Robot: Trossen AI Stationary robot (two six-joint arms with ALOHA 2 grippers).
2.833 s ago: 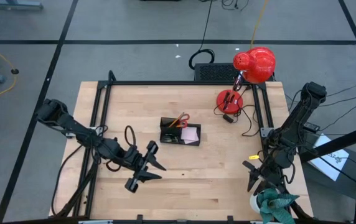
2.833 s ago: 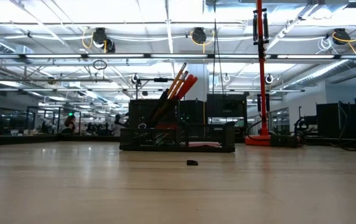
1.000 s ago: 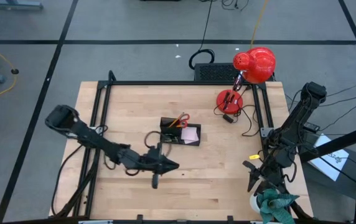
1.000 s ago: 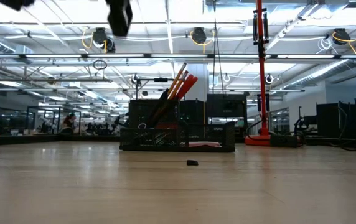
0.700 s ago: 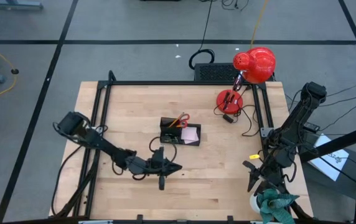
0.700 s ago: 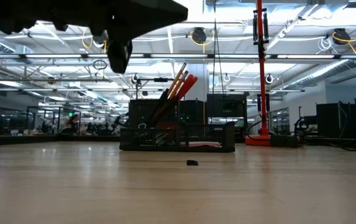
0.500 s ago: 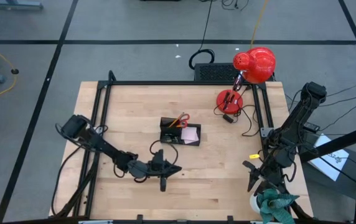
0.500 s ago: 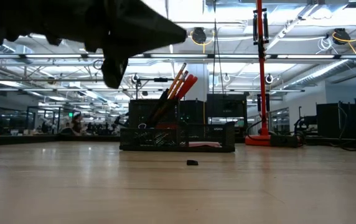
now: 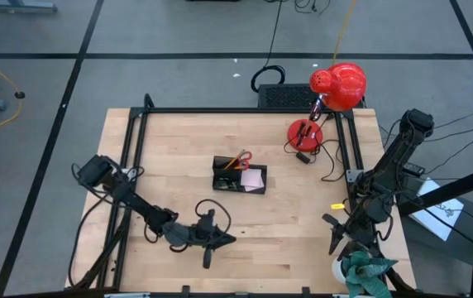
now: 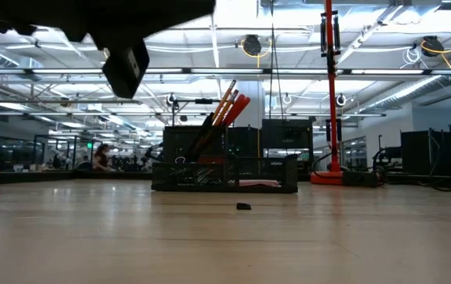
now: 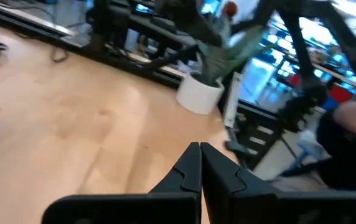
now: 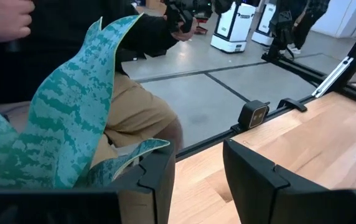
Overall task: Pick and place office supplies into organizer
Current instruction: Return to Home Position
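Observation:
The black organizer (image 9: 238,177) stands mid-table with red-handled scissors (image 9: 241,158), orange pencils and a pink sticky-note pad (image 9: 253,178) in it; in the low view the pencils and scissors (image 10: 229,101) stick up from its taller section. A tiny black clip (image 10: 244,207) lies on the table in front of it. A small yellow piece (image 9: 336,206) lies near the right edge. My left gripper (image 9: 230,240) hovers shut and empty near the front middle, its fingers (image 11: 190,168) closed together. My right gripper (image 12: 200,180) waits open at the front right, beside the plant.
A red lamp (image 9: 340,85) with its round base (image 9: 304,132) stands at the far right corner. A green plant (image 9: 367,271) in a white pot (image 11: 200,96) sits at the near right corner. A person in tan trousers (image 12: 134,118) sits beyond the table's near edge.
My left gripper has moved toward the table's near edge, away from the organizer, staying above the table with nothing in it.

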